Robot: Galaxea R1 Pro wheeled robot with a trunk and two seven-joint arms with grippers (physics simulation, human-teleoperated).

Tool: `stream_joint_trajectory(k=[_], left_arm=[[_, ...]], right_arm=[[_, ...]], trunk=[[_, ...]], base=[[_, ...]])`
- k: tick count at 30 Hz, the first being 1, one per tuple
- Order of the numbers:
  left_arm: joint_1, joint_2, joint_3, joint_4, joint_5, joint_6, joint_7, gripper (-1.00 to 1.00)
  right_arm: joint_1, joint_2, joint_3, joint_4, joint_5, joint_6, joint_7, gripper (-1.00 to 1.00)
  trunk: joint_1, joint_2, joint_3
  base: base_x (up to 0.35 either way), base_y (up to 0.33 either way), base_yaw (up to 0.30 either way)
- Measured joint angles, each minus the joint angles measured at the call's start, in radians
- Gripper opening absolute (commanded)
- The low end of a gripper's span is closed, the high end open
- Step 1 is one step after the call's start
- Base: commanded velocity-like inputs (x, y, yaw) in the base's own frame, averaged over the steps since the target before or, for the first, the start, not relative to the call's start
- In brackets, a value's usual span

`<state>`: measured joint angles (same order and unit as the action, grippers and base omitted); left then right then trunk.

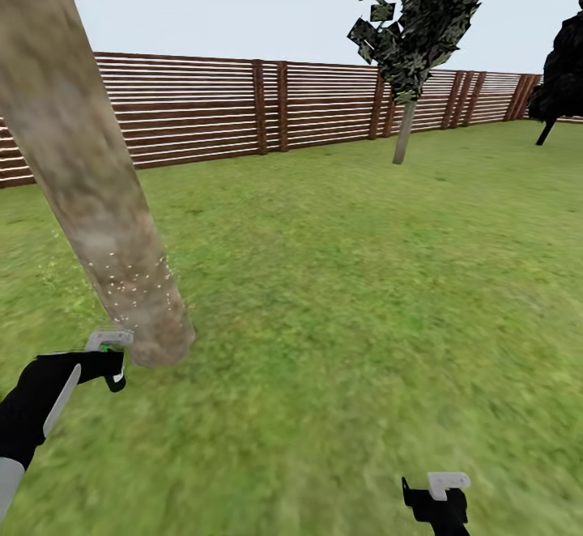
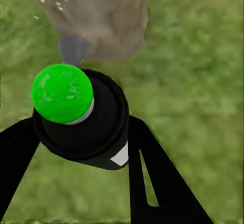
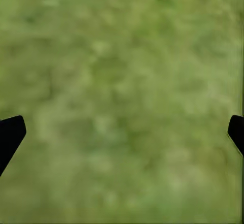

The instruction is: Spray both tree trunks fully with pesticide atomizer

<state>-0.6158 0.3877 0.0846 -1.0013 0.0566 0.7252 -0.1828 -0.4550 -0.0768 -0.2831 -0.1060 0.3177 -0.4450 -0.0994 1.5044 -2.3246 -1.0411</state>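
Grass point(image 1: 348, 293) runs back to a brown slatted fence point(image 1: 210, 107) under pale sky. The left hand point(image 2: 76, 148) is clamped round the pesticide atomizer point(image 2: 81, 122), its nozzle just beside the base of the near tree trunk point(image 1: 89, 172), where white specks show. The right hand point(image 3: 122, 132) hangs wide open, holding nothing.

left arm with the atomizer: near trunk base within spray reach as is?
Probably yes. The left gripper holds the pesticide atomizer right beside the near tree trunk, nozzle toward its base, nothing between; white specks already dot the bark.
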Motion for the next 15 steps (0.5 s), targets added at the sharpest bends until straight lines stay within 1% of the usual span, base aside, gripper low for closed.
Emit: stream_joint_trajectory(k=[3, 6, 8, 9, 11, 12, 14, 15], left_arm=[[0.000, -0.001, 0.000, 0.028, 0.000, 0.000, 0.003, -1.00], [0.000, -0.001, 0.001, 0.055, 0.000, -0.002, 0.005, -1.00], [-0.001, -0.001, 0.001, 0.057, 0.002, -0.044, 0.007, -1.00], [-0.001, -0.002, 0.001, 0.058, 0.002, -0.060, 0.016, -1.00], [0.000, -0.005, 0.001, 0.060, 0.003, -0.070, 0.056, -1.00], [0.000, -0.008, 0.001, 0.063, 0.005, -0.072, 0.066, -1.00], [0.000, -0.011, 0.001, 0.070, 0.005, -0.073, 0.074, -1.00], [-0.001, -0.017, 0.001, 0.074, 0.007, -0.073, 0.076, -1.00]], right_arm=[[0.000, 0.000, 0.000, 0.000, 0.000, 0.000, 0.000, 1.00], [0.000, 0.000, -0.001, -0.001, 0.000, 0.000, 0.000, 1.00], [0.000, 0.000, -0.001, -0.001, 0.000, 0.000, 0.000, 1.00], [0.000, 0.000, -0.001, -0.001, 0.000, 0.000, 0.000, 1.00], [0.000, 0.000, -0.002, -0.001, 0.000, 0.000, 0.000, 1.00], [0.000, 0.000, -0.002, -0.001, 0.000, 0.000, 0.000, 1.00], [0.000, 0.000, -0.001, -0.001, 0.000, 0.000, 0.000, 1.00], [0.000, 0.000, 0.000, -0.001, 0.000, 0.000, 0.000, 1.00]], trunk=[[0.000, 0.000, 0.000], [0.000, 0.000, 0.000], [0.000, 0.000, 0.000], [0.000, 0.000, 0.000], [0.000, 0.000, 0.000], [0.000, 0.000, 0.000], [0.000, 0.000, 0.000], [0.000, 0.000, 0.000]], base=[[0.000, -0.274, 0.237], [0.000, -0.274, 0.025], [0.049, -0.274, 0.002], [0.105, -0.273, 0.000], [0.137, -0.269, 0.000], [0.150, -0.265, 0.000], [0.156, -0.263, 0.000], [0.167, -0.254, 0.000]])
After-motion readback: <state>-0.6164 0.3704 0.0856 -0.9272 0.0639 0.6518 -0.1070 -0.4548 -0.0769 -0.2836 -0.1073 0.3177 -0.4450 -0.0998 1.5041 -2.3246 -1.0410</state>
